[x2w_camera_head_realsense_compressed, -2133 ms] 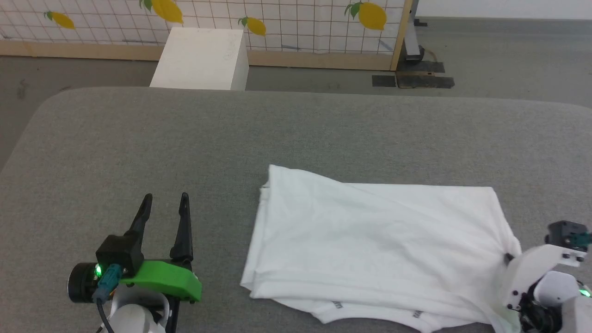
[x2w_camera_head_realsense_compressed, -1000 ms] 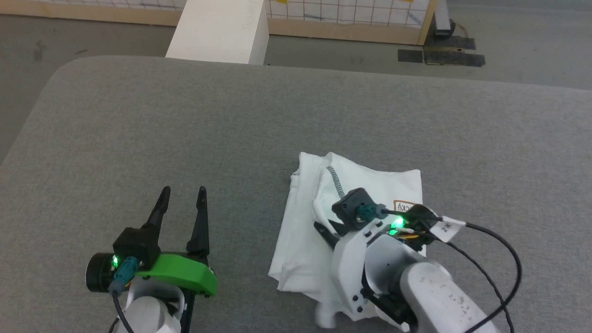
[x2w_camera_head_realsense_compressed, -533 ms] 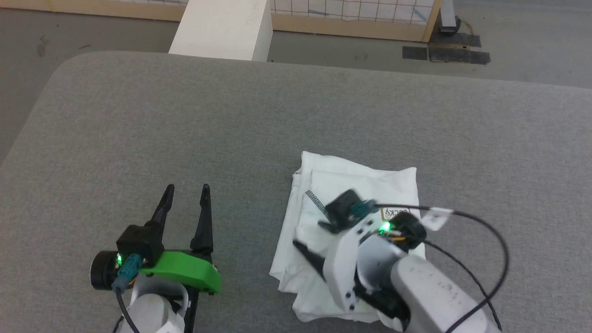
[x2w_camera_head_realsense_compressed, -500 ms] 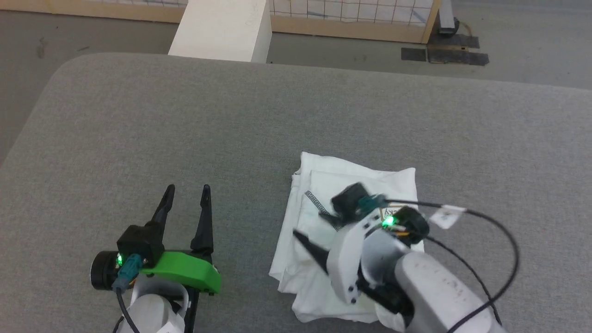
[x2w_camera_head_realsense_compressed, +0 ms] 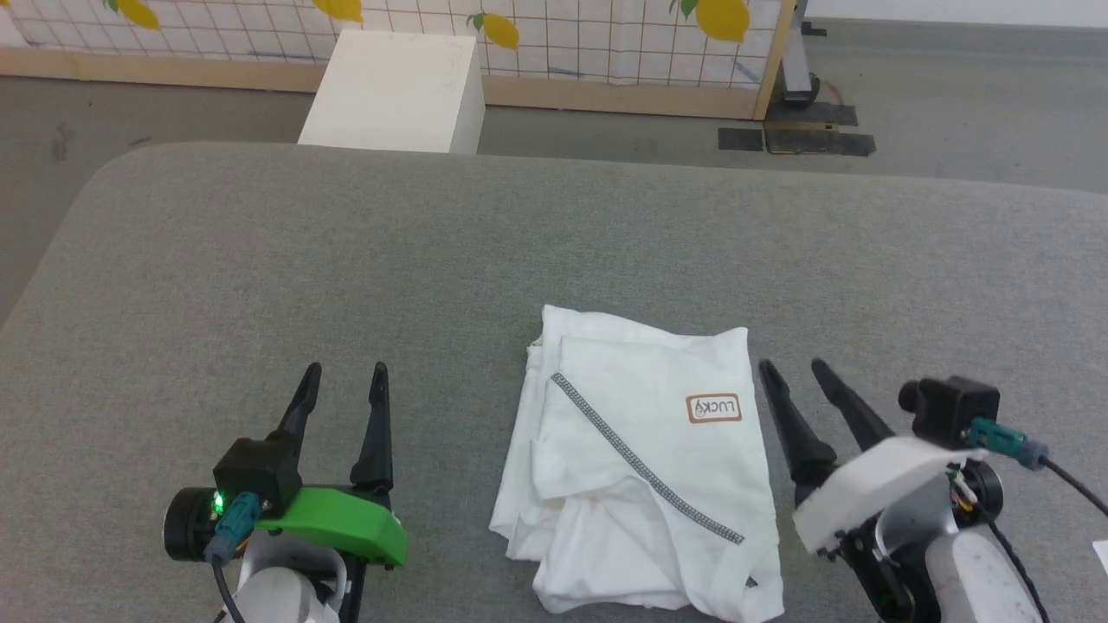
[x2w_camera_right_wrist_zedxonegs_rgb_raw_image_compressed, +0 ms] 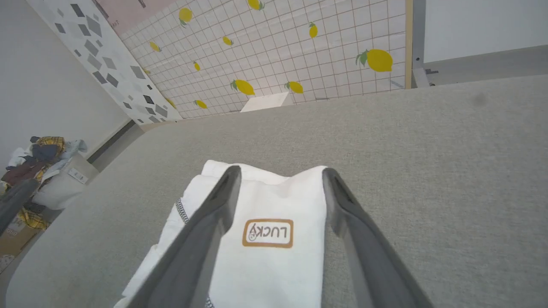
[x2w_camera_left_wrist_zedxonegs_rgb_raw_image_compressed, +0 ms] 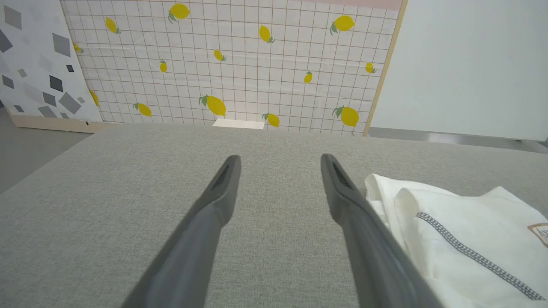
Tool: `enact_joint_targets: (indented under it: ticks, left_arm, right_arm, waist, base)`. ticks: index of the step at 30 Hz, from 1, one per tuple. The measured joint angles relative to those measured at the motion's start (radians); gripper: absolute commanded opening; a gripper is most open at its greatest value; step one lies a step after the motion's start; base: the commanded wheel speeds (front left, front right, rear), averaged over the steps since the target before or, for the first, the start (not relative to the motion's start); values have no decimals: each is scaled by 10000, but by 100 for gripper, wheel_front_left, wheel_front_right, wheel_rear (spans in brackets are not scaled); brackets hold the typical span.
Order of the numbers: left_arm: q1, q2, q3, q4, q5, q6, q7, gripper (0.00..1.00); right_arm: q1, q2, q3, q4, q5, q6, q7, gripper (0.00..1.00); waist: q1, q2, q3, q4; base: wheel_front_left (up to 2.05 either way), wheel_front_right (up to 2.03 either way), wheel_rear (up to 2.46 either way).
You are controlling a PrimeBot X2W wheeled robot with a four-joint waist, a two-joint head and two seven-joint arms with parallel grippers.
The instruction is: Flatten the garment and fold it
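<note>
Grey fabric covers the counter [x2w_camera_head_realsense_compressed: 346, 242] that we see from the head camera. A white box [x2w_camera_head_realsense_compressed: 394, 91] stands beyond its far edge at 11 o'clock, with a lemon-print grid wall [x2w_camera_head_realsense_compressed: 606, 35] behind. At 6 o'clock from the middle of the frame lies the garment [x2w_camera_head_realsense_compressed: 640, 381], white and folded into a compact, slightly rumpled packet. A brown "LUCKY" logo [x2w_camera_head_realsense_compressed: 714, 408] faces up near its 3 o'clock edge, and a line of grey zigzag stitching [x2w_camera_head_realsense_compressed: 645, 467] runs across it from 11 o'clock down to 5 o'clock. We find the left gripper [x2w_camera_head_realsense_compressed: 344, 374] at 8 o'clock, well apart from the cloth, its fingers spread and holding nothing. At 4 o'clock the right gripper [x2w_camera_head_realsense_compressed: 792, 368] sits just beside the garment's right edge, fingers likewise spread and empty.

Looking along the left gripper's fingers, we see bare counter between the two parted dark fingers. The garment occupies 4 o'clock with its stitching showing. The top of the white box peeks over the counter's far edge at 12 o'clock, under the lemon-print grid wall.

Along the right gripper's fingers, the parted pair frames the logo, which reads upside down, and the garment lies at 6 to 7 o'clock. We cannot tell from this angle whether the fingers touch the cloth. A heap of clothes [x2w_camera_right_wrist_zedxonegs_rgb_raw_image_compressed: 38, 154] sits at 9 o'clock, off the counter.
</note>
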Motion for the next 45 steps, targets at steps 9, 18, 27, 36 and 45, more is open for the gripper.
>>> enact_joint_targets:
  ticks: [9,18,27,36,45]
  left_arm:
    - [13,-17,-8,-44,77,-77,2,100]
    - [-23,-48,-10,-40,81,-96,2,100]
    - [-19,-73,182,-157,82,-65,0,100]
    - [-67,-96,267,-424,146,2,0,100]
    - [-418,-100,278,-917,385,107,0,100]
  right_arm:
    - [197,8,-146,2163,-42,0,988,100]
    - [-534,-6,378,3009,330,0,2464,96]
    - [-1011,-2,1043,2186,-2732,2,3785,0]
    - [-2326,-2681,2615,1018,-4575,8,4955,0]
    - [-3591,-4753,2913,1223,-4671,8,5200,0]
  waist:
    - [0,0,57,38]
    - [0,0,230,212]
    - [0,0,329,-28]
    - [0,0,571,-866]
    - [0,0,1067,-2214]
  base:
    - [0,0,0]
    - [0,0,0]
    - [0,0,0]
    - [0,0,0]
    - [0,0,0]
